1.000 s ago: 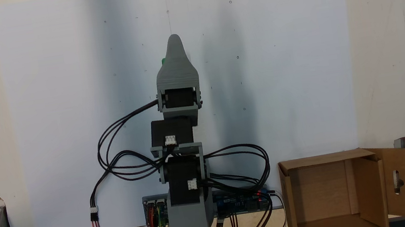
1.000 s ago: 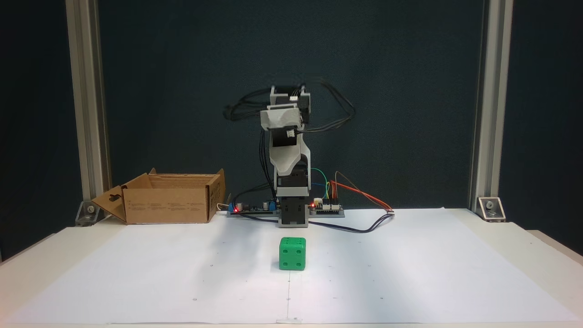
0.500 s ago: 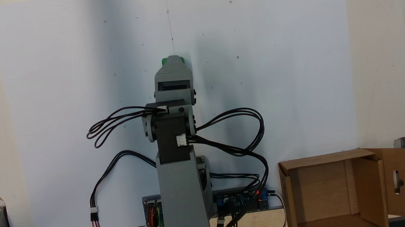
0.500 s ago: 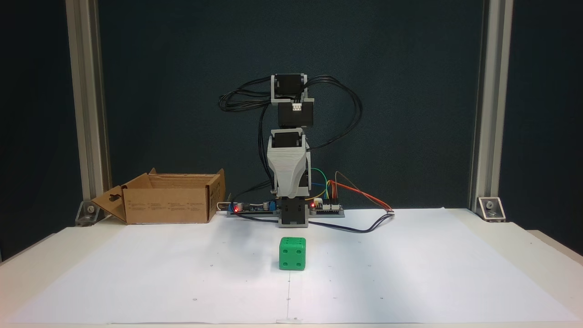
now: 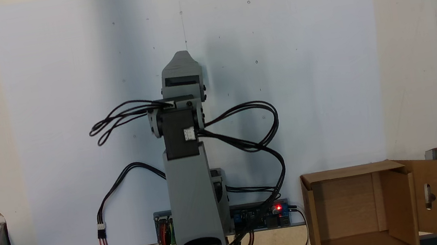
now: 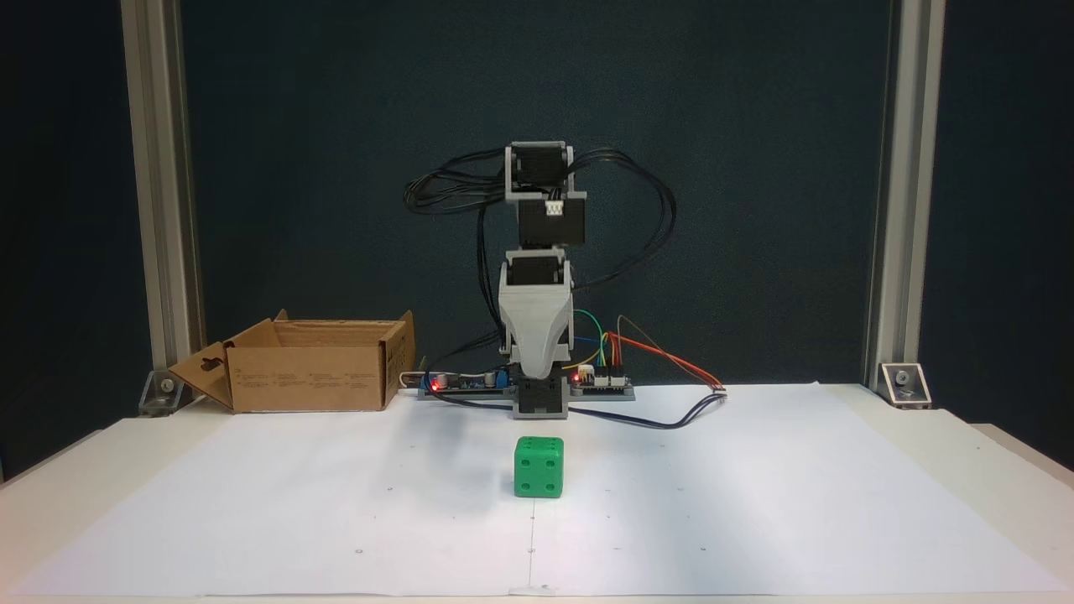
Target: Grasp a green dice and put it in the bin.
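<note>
A: Above the paper sheet [image 6: 252, 503], at about twelve o'clock from the green dice [image 6: 538, 466] in the front-facing fixed view, hangs the gripper [image 6: 537, 369], its grey shell tapering to a tip that points down. What are the jaws doing?

B: I cannot tell. From the front the jaws lie one behind the other, so a single tip shows; from the camera behind the arm, the gripper [image 5: 182, 54] shows its back, with the tip toward twelve o'clock. It holds nothing that I can see.

A: And the dice?

B: It sits flat on the paper, a four-pip face toward the camera, apart from the gripper and untouched. In the view from behind, the arm covers it.

A: The bin [image 6: 310, 373]?

B: At roughly ten o'clock from the dice in the front view, well apart, upright at the sheet's far edge with a slotted flap folded outward. In the other fixed view the bin [image 5: 346, 207] stands at three o'clock from the arm's base, open and with nothing visible inside.

A: So progress?

B: I judge it barely started: the approach is under way. Lowering onto the dice, closing on it, carrying it across and dropping it in the bin all remain.
</note>
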